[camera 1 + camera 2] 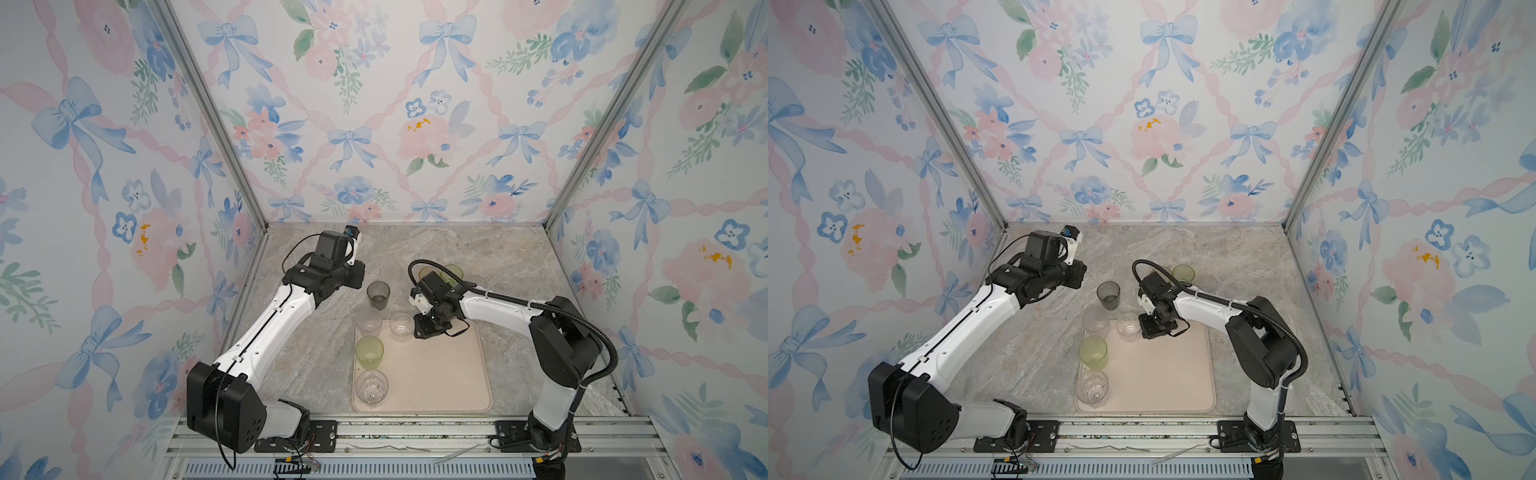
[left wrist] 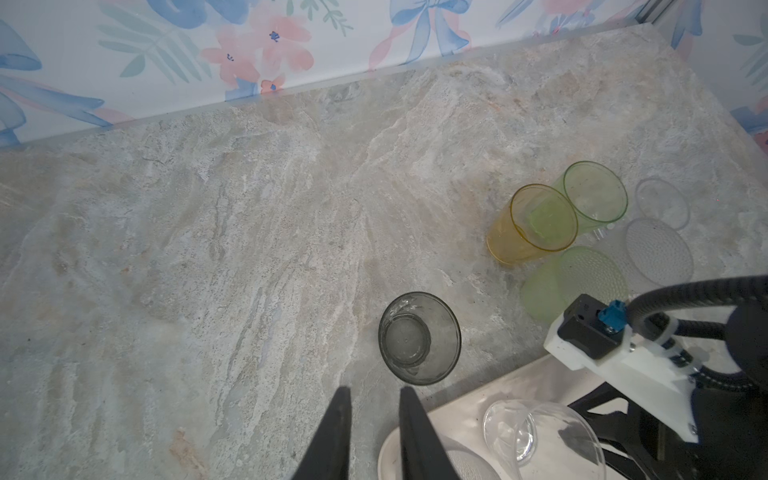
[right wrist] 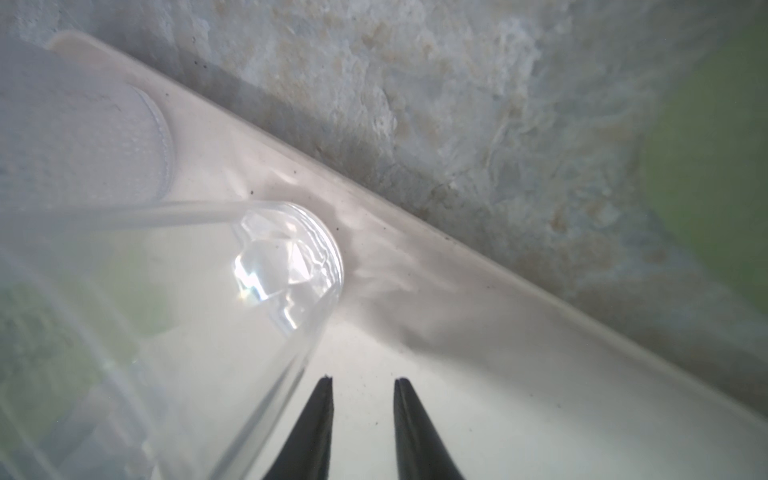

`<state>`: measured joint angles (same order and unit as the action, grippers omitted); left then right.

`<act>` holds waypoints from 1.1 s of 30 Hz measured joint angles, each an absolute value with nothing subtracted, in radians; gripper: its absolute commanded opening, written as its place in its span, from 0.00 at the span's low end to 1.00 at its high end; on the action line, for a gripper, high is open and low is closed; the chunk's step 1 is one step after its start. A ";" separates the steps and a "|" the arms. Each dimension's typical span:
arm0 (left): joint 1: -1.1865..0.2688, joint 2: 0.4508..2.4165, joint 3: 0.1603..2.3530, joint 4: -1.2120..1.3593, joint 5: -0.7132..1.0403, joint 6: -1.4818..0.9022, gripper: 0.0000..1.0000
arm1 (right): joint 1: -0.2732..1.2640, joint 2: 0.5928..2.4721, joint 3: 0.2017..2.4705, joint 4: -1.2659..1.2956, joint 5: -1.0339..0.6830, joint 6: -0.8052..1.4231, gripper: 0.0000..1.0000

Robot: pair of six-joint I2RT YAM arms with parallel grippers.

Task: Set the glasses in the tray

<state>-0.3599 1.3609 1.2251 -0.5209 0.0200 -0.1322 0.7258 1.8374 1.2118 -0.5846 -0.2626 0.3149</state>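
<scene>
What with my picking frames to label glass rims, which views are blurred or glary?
Right wrist view: the clear glass sits so near the lens that its wall smears, with a glint on its base; a green glass is pure blur; the tray rim is sharp. Left wrist view: crisp on the grey glass and amber glass. In both top views the clear glasses look faint.

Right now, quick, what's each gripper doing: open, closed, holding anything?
Left gripper: open, holding nothing.
Right gripper: open, holding nothing, beside a clear glass.
</scene>
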 measured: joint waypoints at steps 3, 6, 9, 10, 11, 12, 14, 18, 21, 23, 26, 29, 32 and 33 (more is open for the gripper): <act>-0.355 1.361 1.224 -0.521 0.020 -0.132 0.24 | 0.728 1.840 1.212 -0.584 -0.264 0.315 0.29; -0.353 1.361 1.217 -0.521 0.021 -0.132 0.24 | 0.728 1.842 1.217 -0.582 -0.267 0.315 0.29; -0.350 1.361 1.209 -0.521 0.024 -0.132 0.24 | 0.729 1.848 1.227 -0.582 -0.271 0.315 0.29; -0.350 1.361 1.208 -0.521 0.025 -0.132 0.24 | 0.729 1.850 1.229 -0.581 -0.271 0.316 0.29; -0.349 1.361 1.208 -0.521 0.026 -0.132 0.24 | 0.728 1.851 1.230 -0.581 -0.274 0.316 0.29; -0.347 1.361 1.208 -0.521 0.028 -0.132 0.24 | 0.729 1.852 1.230 -0.581 -0.276 0.315 0.29; -0.346 1.361 1.208 -0.520 0.028 -0.132 0.24 | 0.729 1.852 1.230 -0.580 -0.278 0.316 0.29; -0.343 1.368 1.206 -0.518 0.036 -0.132 0.24 | 0.729 1.852 1.230 -0.579 -0.278 0.316 0.29; -0.343 1.372 1.201 -0.518 0.038 -0.132 0.24 | 0.730 1.853 1.231 -0.579 -0.278 0.316 0.29; -0.343 1.372 1.200 -0.518 0.040 -0.132 0.24 | 0.730 1.856 1.232 -0.579 -0.278 0.317 0.29; -0.343 1.372 1.200 -0.517 0.043 -0.132 0.24 | 0.730 1.864 1.232 -0.578 -0.283 0.323 0.30; -0.343 1.372 1.200 -0.517 0.043 -0.132 0.24 | 0.730 1.869 1.232 -0.579 -0.284 0.330 0.33; -0.343 1.372 1.200 -0.517 0.043 -0.132 0.24 | 0.729 1.869 1.232 -0.577 -0.285 0.333 0.34; -0.343 1.372 1.200 -0.517 0.043 -0.132 0.24 | 0.728 1.869 1.232 -0.578 -0.285 0.334 0.34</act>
<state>-0.3431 1.3720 1.1995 -0.5175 0.0433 -0.1322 0.7284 1.8687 1.2320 -0.5777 -0.2848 0.3336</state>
